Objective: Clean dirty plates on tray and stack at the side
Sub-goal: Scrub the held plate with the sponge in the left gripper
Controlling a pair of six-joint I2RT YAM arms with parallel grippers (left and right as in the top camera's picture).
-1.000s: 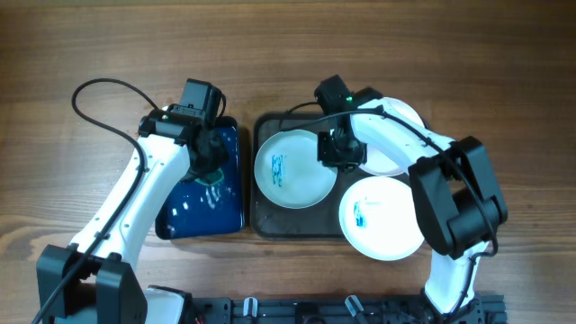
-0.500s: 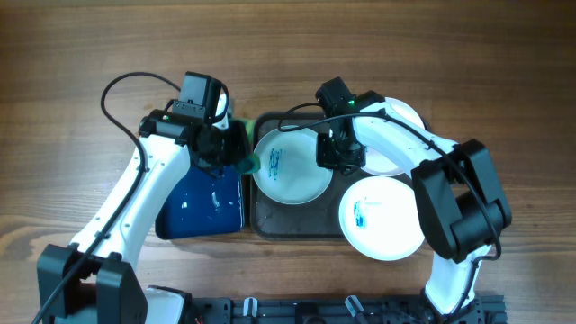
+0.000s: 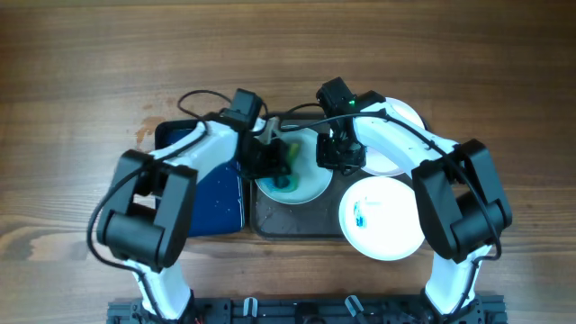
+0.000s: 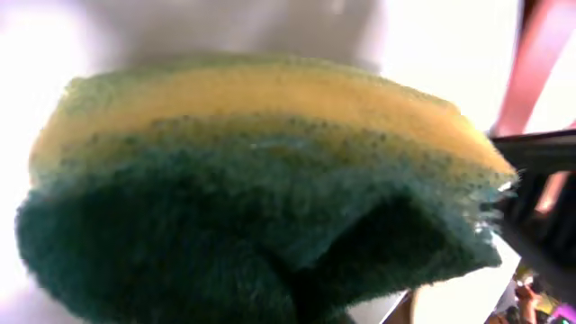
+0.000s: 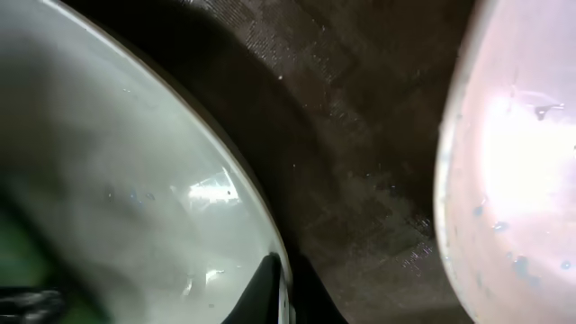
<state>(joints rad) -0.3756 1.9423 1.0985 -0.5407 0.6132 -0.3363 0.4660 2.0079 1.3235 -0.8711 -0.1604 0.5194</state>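
Beside the tray (image 3: 270, 220) lies a blue tray (image 3: 216, 193), a sponge (image 3: 286, 180) overlapping one plate (image 3: 311, 185)

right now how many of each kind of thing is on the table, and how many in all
white plates: 3
trays: 2, the grey-brown tray and the blue tray
sponge: 1
total: 6

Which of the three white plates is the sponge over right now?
The leftmost plate, under the green sponge; the near-right plate and far-right plate have none.
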